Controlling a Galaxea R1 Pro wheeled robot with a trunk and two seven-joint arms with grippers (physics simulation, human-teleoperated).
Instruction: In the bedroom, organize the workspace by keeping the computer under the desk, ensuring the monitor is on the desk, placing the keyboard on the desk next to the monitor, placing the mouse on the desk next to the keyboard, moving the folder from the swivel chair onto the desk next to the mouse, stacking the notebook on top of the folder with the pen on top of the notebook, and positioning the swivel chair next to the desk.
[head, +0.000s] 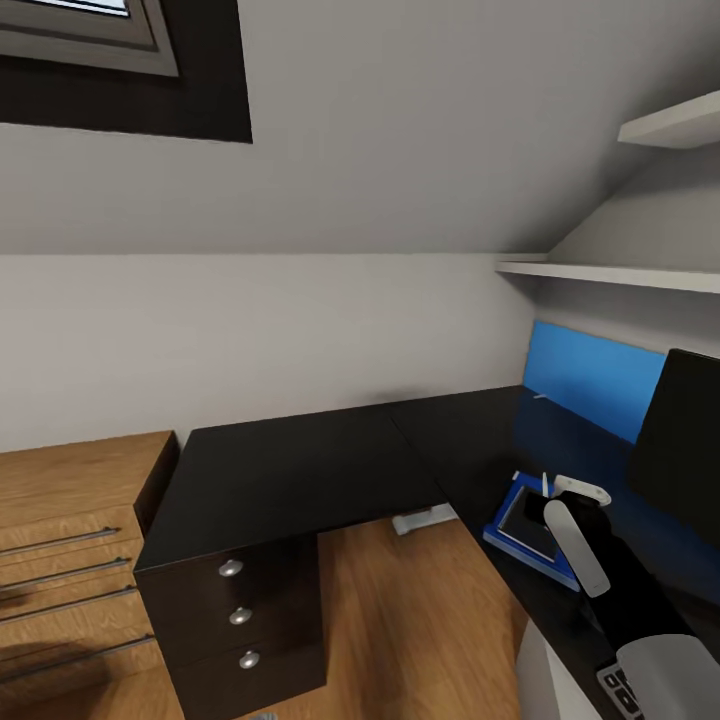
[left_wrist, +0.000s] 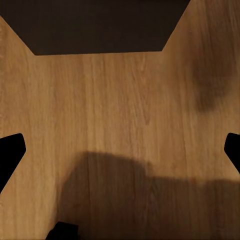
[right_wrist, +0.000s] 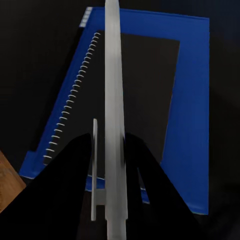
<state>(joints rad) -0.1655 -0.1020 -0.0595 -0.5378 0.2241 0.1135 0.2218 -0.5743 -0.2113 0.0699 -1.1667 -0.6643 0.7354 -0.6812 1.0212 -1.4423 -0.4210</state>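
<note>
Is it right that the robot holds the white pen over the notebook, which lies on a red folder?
Not quite: the folder is blue, as the right wrist view shows. The pen is indeed held over the notebook lying on it.

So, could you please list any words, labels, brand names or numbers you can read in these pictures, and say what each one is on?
No text can be read.
Notebook cover and blue folder: plain, no label.
Pen held in the right hand: no marking visible.
Monitor: screen black, no logo seen.
Keyboard: just a corner showing, key legends too small to read.
</note>
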